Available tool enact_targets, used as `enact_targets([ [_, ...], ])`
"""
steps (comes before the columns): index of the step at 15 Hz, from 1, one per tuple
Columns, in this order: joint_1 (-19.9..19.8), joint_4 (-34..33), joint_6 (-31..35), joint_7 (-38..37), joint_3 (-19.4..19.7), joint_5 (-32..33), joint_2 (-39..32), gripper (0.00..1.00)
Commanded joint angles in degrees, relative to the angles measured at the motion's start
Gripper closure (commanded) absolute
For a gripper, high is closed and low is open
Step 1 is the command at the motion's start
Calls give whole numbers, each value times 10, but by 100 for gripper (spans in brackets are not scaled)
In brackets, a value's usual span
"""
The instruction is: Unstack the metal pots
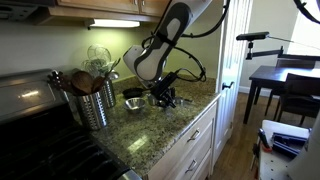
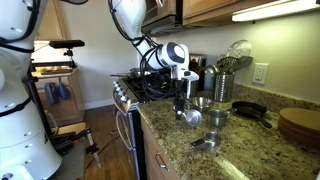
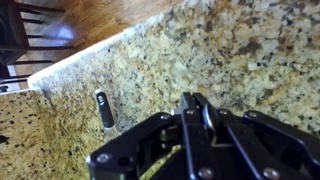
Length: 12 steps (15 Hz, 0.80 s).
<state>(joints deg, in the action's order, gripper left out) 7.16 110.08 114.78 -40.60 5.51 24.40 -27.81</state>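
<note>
Several small shiny metal pots stand on the granite counter. In an exterior view there is one behind the gripper (image 2: 205, 102), one beside it (image 2: 216, 118) and one nearer the counter's front (image 2: 207, 143). In an exterior view they show as a cluster (image 1: 133, 100). My gripper (image 2: 184, 104) hangs low over the counter near its front edge, fingers closed on the handle of a metal pot (image 2: 190, 118). In the wrist view the gripper (image 3: 197, 100) is shut with a grey metal edge (image 3: 208, 118) between its fingers. The gripper also shows in an exterior view (image 1: 165, 97).
A ribbed steel canister of wooden spoons (image 1: 97, 105) and a wire whisk (image 1: 100, 58) stand by the stove (image 1: 35, 130). A black pan (image 2: 250, 110) and a wooden board (image 2: 300, 125) lie further along the counter. The counter edge and a drawer handle (image 3: 105, 108) lie below the gripper.
</note>
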Motion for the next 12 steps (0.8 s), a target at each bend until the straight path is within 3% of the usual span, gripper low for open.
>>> enact_targets([
  [1, 12, -16, -19, 1, 8, 17, -12, 93],
  [6, 12, -27, -20, 4, 9, 20, -19, 80],
  [7, 12, -27, -20, 4, 10, 20, -19, 60],
  [12, 11, -28, -20, 4, 11, 20, -17, 28],
])
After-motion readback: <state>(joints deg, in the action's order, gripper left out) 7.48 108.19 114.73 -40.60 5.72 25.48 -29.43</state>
